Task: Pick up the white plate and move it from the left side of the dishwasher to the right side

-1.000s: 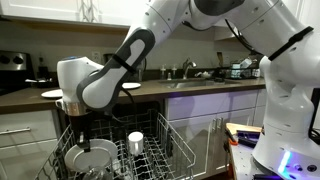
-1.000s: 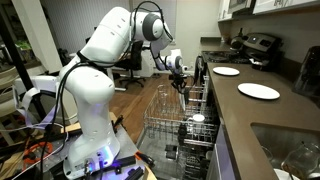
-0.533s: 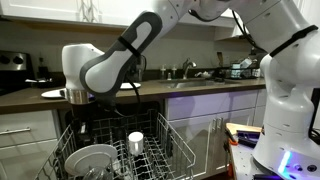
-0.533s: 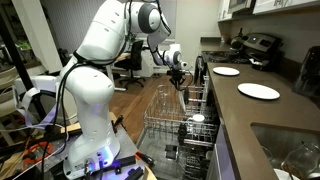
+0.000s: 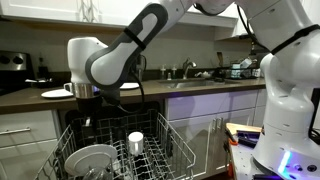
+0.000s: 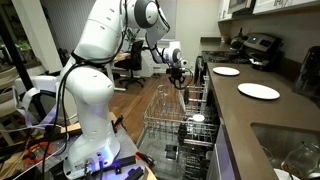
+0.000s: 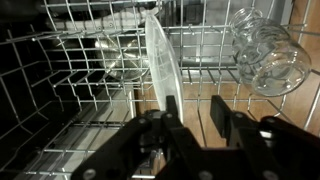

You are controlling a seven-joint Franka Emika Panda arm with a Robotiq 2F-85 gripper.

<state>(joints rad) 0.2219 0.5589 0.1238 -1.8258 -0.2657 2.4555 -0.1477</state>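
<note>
The white plate [image 5: 92,158] stands on the left of the dishwasher's pale wire rack [image 5: 172,150], leaning among the tines. In the wrist view the plate [image 7: 157,55] shows edge-on, upright, just beyond my left finger. My gripper [image 7: 195,118] is open and empty, above the plate and clear of it. In both exterior views the gripper [image 5: 85,125] [image 6: 180,82] hangs over the pulled-out rack [image 6: 165,125], pointing down.
A small white cup [image 5: 135,142] [image 6: 197,120] stands mid-rack. Clear glassware [image 7: 268,55] sits in the rack in front of the plate. Two flat white plates [image 6: 226,71] [image 6: 258,91] lie on the dark counter. White cabinets flank the dishwasher.
My arm and gripper have risen straight up from the rack. The white plate stays in its place on the left of the rack.
</note>
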